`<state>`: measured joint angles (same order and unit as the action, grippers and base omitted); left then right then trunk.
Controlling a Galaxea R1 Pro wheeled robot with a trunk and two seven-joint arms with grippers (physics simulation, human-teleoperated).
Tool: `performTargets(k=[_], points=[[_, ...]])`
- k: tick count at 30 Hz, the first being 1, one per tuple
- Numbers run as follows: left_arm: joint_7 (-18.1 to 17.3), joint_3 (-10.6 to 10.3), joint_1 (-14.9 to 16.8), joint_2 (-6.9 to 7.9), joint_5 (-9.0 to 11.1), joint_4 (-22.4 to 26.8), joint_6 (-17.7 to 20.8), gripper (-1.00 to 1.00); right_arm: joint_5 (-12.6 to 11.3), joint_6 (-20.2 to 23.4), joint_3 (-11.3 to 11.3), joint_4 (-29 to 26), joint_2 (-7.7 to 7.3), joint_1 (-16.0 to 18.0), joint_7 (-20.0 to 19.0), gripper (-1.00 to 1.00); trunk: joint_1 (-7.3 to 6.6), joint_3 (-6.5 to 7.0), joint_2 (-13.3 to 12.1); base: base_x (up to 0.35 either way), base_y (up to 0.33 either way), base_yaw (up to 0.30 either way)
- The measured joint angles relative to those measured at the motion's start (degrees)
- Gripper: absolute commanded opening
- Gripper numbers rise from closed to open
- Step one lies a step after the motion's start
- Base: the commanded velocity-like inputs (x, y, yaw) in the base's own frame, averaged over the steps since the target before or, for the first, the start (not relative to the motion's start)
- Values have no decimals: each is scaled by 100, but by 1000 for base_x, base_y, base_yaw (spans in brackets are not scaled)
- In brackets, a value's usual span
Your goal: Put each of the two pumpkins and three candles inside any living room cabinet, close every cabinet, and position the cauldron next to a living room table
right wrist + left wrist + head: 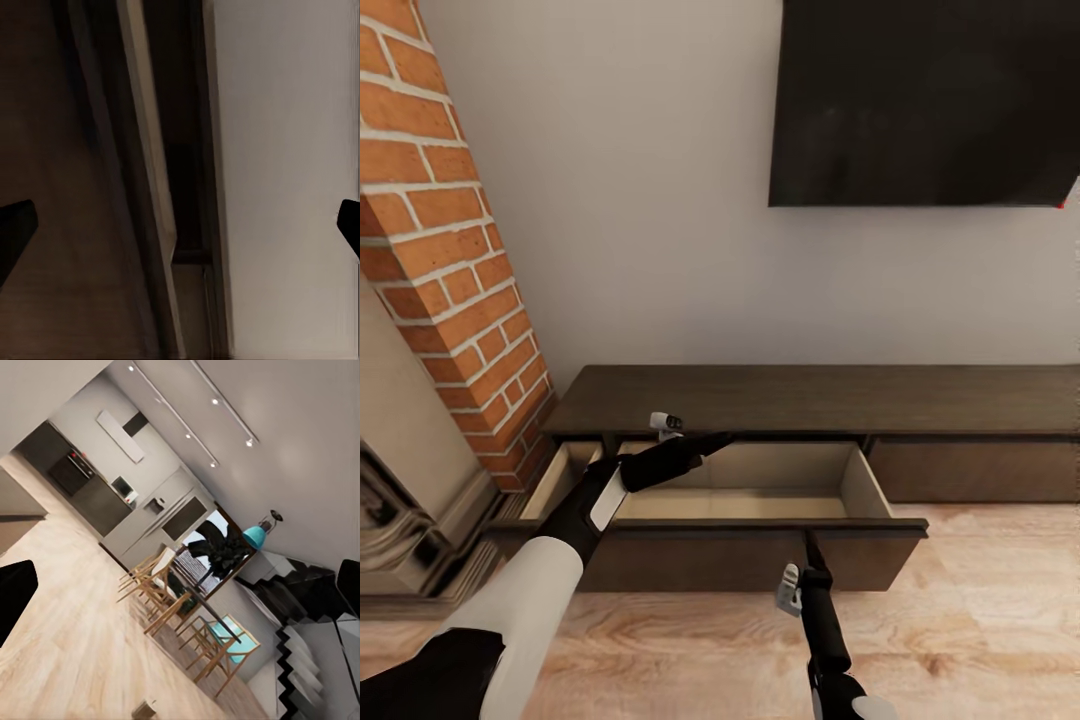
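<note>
You're parked right in front of the cabinet, which runs along the wall from about 9 o'clock over to 3 o'clock in the head view. Its left drawer is pulled wide open toward you, pale beige inside, and what you can see of its floor looks bare; your left arm hides the left part. The section at 3 o'clock is shut flush.

Your left gripper hangs over the open drawer, near its back edge, pointing toward 2 o'clock. From the left wrist view the fingertips sit at opposite edges of the frame, so the pincer is spread wide with nothing in it. That camera looks off across the wood floor to a dining table with chairs and a kitchen beyond.

Your right gripper is at 6 o'clock, tip right at the drawer's front panel, aimed at 12. Its fingertips are also far apart and empty, with the drawer front and wall ahead.

Brick column at 9 o'clock, dark TV at 1 o'clock.
</note>
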<state>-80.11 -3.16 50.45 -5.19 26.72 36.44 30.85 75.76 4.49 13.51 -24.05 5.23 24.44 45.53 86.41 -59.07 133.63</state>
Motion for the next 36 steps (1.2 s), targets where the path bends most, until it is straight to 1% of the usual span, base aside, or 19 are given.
performTargets(k=[11,19,24,28,33,36], points=[[4,0,0,-2,-9,3,0,100,26,-1,3,2,29,0,0,100,-242,197,-441,-305,0,0],[19,0,0,1,-11,3,-9,100,3,-1,3,4,61,0,9,100,-417,341,-762,-26,0,0],[180,-2,0,1,-17,35,-17,100,14,-1,7,16,66,-12,9,100,-527,431,-963,0,0,0],[230,-14,0,-1,-18,38,-22,100,13,-1,9,44,66,-17,9,100,-615,503,-1123,0,0,0],[234,-14,0,-17,-101,38,-19,100,33,-4,19,67,79,-59,9,100,-725,592,-1323,0,0,0],[237,-14,0,-29,-111,33,-20,100,27,-47,23,167,81,-68,-7,100,-791,646,-1444,0,0,0]])
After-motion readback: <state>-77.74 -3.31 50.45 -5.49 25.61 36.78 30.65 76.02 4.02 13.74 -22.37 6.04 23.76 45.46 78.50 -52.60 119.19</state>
